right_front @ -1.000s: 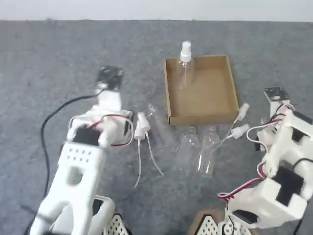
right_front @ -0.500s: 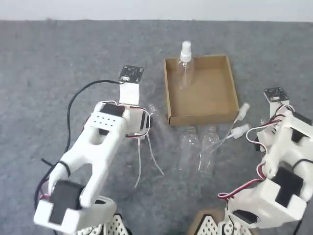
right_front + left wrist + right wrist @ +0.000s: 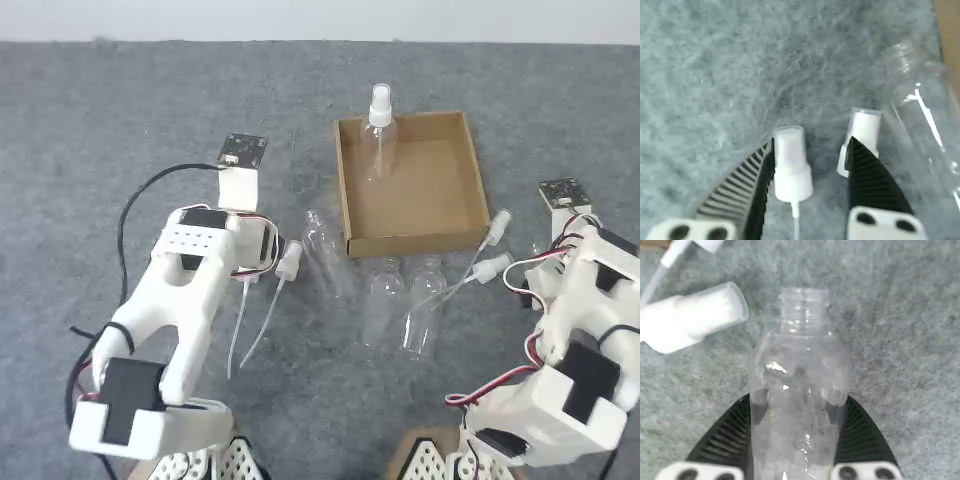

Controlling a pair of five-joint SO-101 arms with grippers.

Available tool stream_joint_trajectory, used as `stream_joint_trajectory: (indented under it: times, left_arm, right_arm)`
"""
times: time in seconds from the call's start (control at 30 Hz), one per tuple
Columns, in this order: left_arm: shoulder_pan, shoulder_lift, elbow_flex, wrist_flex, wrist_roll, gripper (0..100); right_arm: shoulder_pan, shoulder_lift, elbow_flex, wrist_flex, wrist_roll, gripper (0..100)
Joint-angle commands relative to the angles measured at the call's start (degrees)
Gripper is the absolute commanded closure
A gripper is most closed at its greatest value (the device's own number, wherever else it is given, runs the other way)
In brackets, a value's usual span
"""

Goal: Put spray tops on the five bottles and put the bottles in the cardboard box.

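Cardboard box sits ahead, btwn both arms, capped bottle upright inside. R fingers clamp open-neck bottle. L fingers part open: spray top btwn them, touching one; 2nd top just behind other.

Left hand lowered, spray tops dragged leftward

White spray tops, brown cardboard box
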Motion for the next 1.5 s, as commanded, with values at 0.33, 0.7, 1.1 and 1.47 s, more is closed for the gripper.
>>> stream_joint_trajectory:
  times: [0.33,0.7,1.1,1.47]
  left_arm:
    - [-2.5,-0.4,-5.1,2.6,-4.7,84]
    - [-1.6,1.4,-0.5,-3.7,-5.5,84]
    - [-1.7,7.8,-5.1,-1.2,-5.5,95]
    - [-1.6,-10.5,-3.3,8.4,-5.0,99]
  right_arm:
    - [0.2,-4.2,-0.4,-0.8,0.9,95.2]
    - [0.5,-4.2,-0.4,-0.5,0.6,89.0]
    - [0.6,-4.1,-0.4,-0.3,0.8,88.6]
    - [0.6,-4.6,-0.4,-0.2,0.5,77.2]
